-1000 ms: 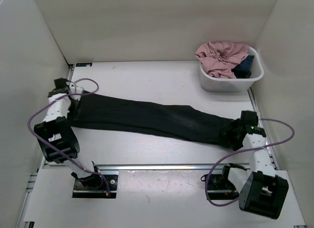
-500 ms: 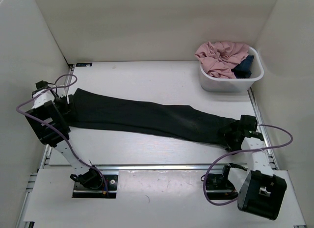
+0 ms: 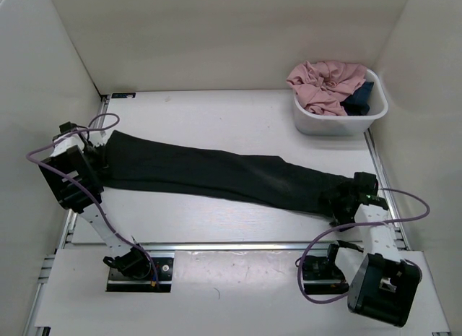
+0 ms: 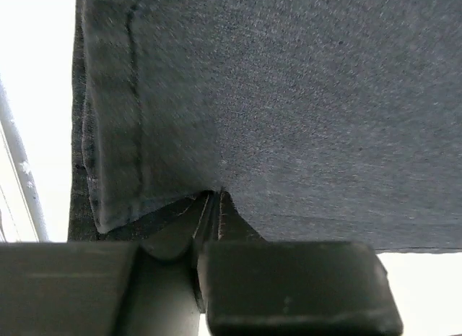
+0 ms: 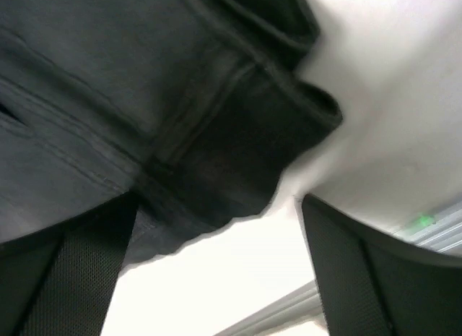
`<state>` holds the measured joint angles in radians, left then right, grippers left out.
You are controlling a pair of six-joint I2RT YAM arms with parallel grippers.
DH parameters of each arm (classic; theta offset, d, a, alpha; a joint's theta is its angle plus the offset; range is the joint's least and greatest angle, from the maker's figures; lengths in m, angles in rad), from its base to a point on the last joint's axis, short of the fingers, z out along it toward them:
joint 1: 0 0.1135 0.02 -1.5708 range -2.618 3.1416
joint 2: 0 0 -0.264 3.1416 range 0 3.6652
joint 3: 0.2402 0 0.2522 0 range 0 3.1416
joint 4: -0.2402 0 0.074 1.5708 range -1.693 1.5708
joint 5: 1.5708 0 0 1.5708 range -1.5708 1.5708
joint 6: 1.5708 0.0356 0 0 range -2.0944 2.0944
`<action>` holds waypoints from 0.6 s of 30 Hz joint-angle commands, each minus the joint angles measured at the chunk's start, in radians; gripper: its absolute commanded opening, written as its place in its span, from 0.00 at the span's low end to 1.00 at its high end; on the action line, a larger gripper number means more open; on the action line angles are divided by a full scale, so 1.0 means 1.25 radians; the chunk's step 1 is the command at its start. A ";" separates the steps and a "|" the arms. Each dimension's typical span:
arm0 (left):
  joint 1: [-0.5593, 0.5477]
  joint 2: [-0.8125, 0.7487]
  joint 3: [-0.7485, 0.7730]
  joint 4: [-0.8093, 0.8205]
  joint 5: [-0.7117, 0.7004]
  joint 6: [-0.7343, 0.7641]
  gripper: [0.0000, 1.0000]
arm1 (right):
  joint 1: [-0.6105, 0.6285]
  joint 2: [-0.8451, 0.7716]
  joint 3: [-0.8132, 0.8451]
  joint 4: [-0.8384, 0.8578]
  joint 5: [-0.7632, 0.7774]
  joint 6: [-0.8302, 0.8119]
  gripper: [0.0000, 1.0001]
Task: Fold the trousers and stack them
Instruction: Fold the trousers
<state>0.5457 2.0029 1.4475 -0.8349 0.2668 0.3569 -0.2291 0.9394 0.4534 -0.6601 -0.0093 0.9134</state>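
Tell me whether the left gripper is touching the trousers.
Touching. The left wrist view shows the left gripper closed, its tips pinching the trousers at their edge.

Left claw [image 4: 215, 202] pinched closed, right claw [image 5: 216, 213] spread wide

The trousers [image 3: 216, 173] are showing as soft, matt black cloth, and in the left wrist view the weave is looking finely grained, with a stitched seam running beside a doubled hem. The table [image 3: 216, 112] is presenting a smooth, pale top edged by a bare metal rail [image 3: 231, 244], while the tub [image 3: 339, 125] is looking like smooth white plastic. The left gripper [image 4: 216, 204] is showing smooth matt dark plastic, and the right gripper [image 5: 216, 278] is carrying a fine mesh-like texture on its fingers [image 5: 79, 278].
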 commanded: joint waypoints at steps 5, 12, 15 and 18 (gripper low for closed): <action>0.005 -0.079 -0.044 -0.017 -0.007 0.074 0.15 | -0.003 0.175 -0.057 0.233 0.020 0.058 0.99; 0.043 -0.132 0.001 -0.090 0.012 0.121 0.15 | -0.019 0.323 -0.057 0.381 0.064 0.111 0.35; 0.053 -0.132 0.036 -0.126 0.012 0.139 0.15 | -0.030 0.331 -0.031 0.381 0.083 0.103 0.05; 0.060 -0.132 0.075 -0.169 0.001 0.146 0.15 | -0.030 0.341 0.020 0.321 0.092 0.073 0.00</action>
<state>0.6003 1.9125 1.4773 -0.9985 0.2798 0.4957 -0.2554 1.3052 0.4759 -0.1257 -0.0597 1.0664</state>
